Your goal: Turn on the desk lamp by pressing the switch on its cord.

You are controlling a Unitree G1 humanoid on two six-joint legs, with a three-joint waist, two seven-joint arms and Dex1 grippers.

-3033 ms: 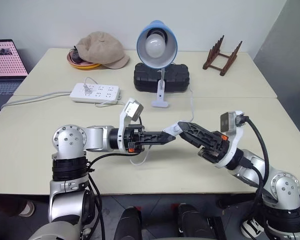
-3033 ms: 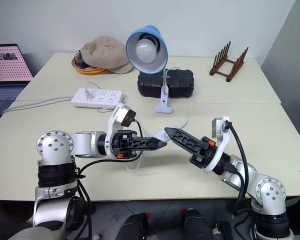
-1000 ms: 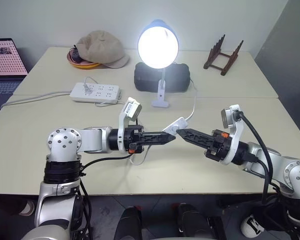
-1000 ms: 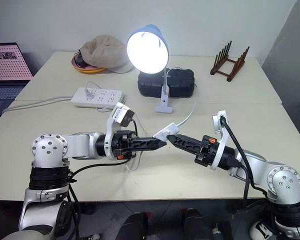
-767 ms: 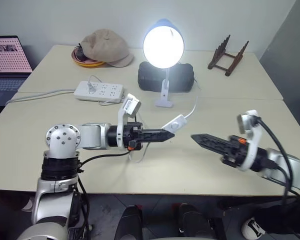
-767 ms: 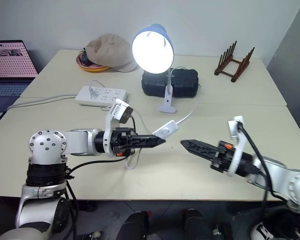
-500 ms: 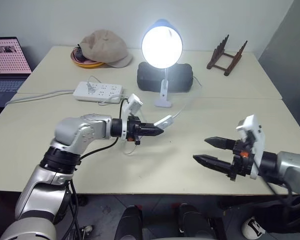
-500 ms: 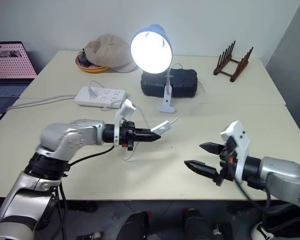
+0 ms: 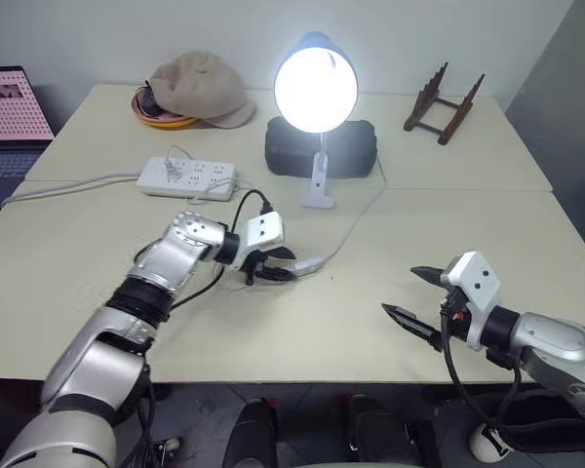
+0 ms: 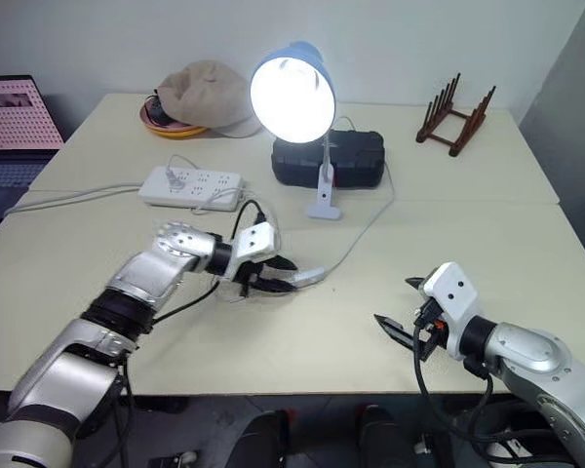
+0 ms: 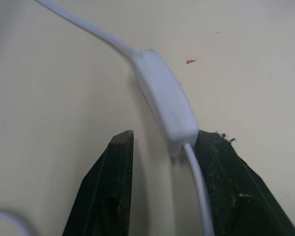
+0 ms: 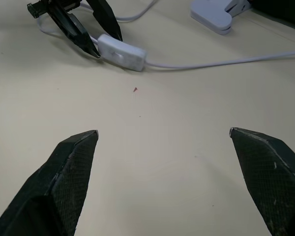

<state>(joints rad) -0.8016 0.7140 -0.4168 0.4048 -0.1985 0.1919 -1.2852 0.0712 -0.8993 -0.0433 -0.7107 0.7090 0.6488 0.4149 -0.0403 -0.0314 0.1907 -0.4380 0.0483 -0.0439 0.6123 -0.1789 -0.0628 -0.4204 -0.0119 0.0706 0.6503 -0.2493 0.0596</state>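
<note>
The desk lamp (image 9: 315, 88) stands at the back of the table with its bulb lit, its white base (image 9: 319, 200) in front of a black case. Its thin white cord (image 9: 356, 219) curves forward to the switch (image 9: 307, 264), which lies flat on the table. My left gripper (image 9: 285, 265) is low over the table and open; the near end of the switch (image 11: 164, 101) sits between its fingertips, against one finger (image 11: 221, 172). My right gripper (image 9: 402, 292) hangs open and wide at the near right, well apart from the switch (image 12: 122, 52), with nothing between its fingers.
A white power strip (image 9: 186, 179) with its thicker cable lies at the back left. Behind it a beige cap (image 9: 197, 88) rests on an orange dish. The black case (image 9: 351, 148), a wooden rack (image 9: 443, 96) and a laptop (image 9: 10, 102) line the back.
The lamp, dark three seconds ago, is lit. My left gripper has rolled, sunk to the table and opened, leaving the switch lying there. My right gripper drew back to the near right.
</note>
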